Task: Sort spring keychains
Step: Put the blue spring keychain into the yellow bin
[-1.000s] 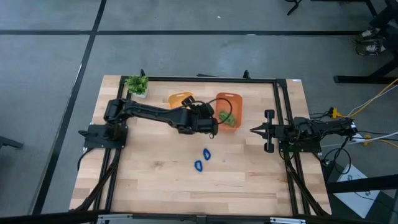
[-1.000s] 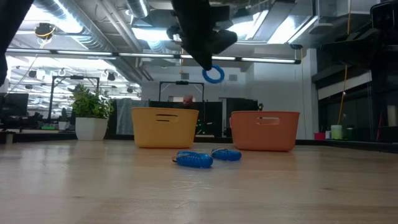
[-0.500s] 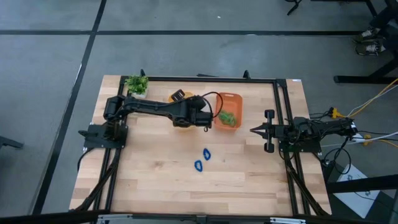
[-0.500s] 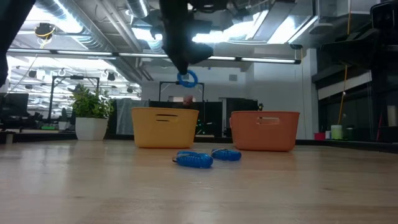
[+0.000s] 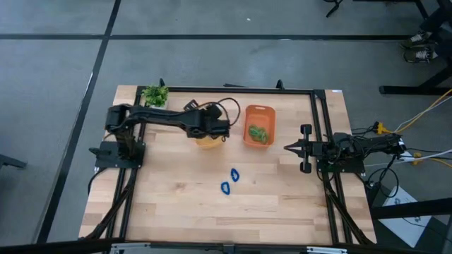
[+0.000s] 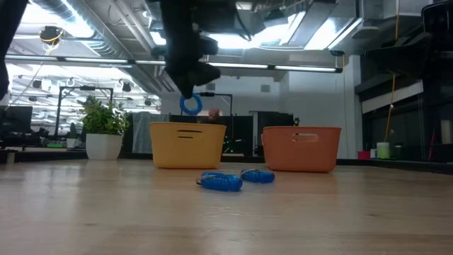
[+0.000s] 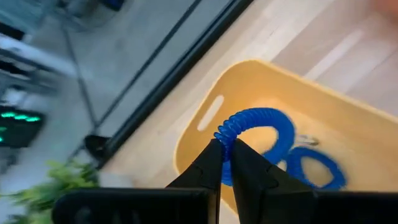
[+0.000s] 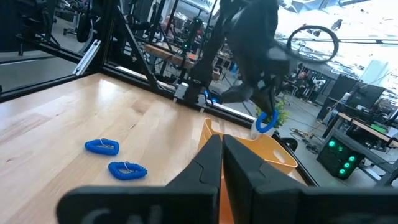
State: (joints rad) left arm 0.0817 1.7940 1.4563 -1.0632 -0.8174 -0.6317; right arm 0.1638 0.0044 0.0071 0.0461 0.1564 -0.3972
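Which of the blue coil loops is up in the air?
The blue spring keychain pinched in the left end effector, hanging above the yellow bin. The two others lie on the table.

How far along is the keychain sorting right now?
Done: green keychains lie in the orange bin, one blue keychain in the yellow bin. In hand: the left gripper holds a blue coil above it. Left: two blue loops on the table. Right gripper waits.

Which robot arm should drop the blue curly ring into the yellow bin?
The left one. The left gripper already pinches the bright blue coil keychain right above the yellow plastic bin. The right gripper waits at the table's right side, holding nothing.
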